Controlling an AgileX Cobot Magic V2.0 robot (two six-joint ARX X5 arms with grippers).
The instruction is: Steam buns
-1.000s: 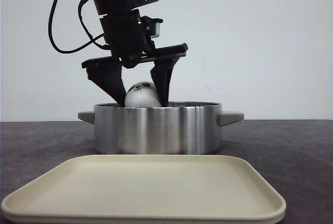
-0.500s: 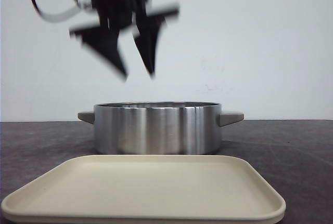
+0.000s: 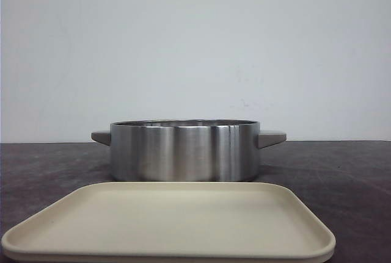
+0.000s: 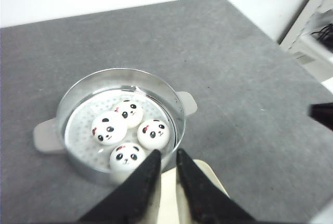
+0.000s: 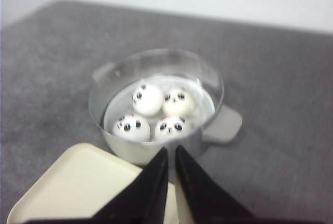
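Buns (image 4: 130,134), all four, sit inside my steel pot (image 4: 171,102) on its holey floor. My left gripper (image 4: 167,156) and right gripper (image 5: 171,154) hang above, fingers nearly pressed together, holding nothing. My cream tray (image 3: 171,220) lies just beside the pot.

Open air above steamer pot (image 3: 183,150), four buns (image 4: 130,135) filling its floor, tray (image 3: 171,220) in front

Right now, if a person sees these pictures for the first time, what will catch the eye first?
Most striking are the four white panda-faced buns clustered on the perforated floor inside the round steel steamer pot, seen from both wrist views. In front of the pot lies a bare cream tray on the dark grey table. The left end effector and right end effector hover above the tray, holding nothing.
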